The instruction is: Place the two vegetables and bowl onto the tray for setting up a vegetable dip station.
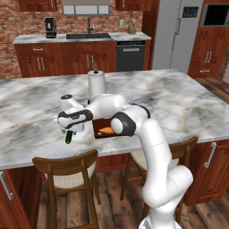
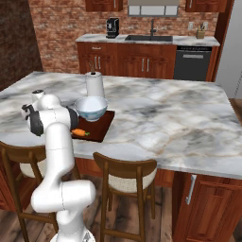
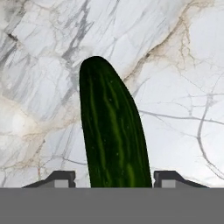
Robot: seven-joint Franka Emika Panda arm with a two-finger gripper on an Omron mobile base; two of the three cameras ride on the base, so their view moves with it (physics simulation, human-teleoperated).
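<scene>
A dark green cucumber (image 3: 113,131) lies on the marble between my gripper (image 3: 113,177) fingertips; the right tip is almost against it and a narrow gap remains on the left. From the left base, the gripper (image 1: 69,129) points down near the island's front edge with the cucumber (image 1: 68,137) poking out below it. The orange carrot (image 2: 79,133) rests on the dark reddish-brown tray (image 2: 101,125), and the pale blue-white bowl (image 2: 91,108) sits on the tray's far end. My forearm partly covers the tray (image 1: 99,126) and carrot (image 1: 106,130) from the left.
A white paper towel roll (image 1: 96,82) stands upright just behind the tray. Wooden chairs (image 1: 67,165) are tucked under the island's front edge (image 2: 142,158). Bare marble spreads to the right of the tray.
</scene>
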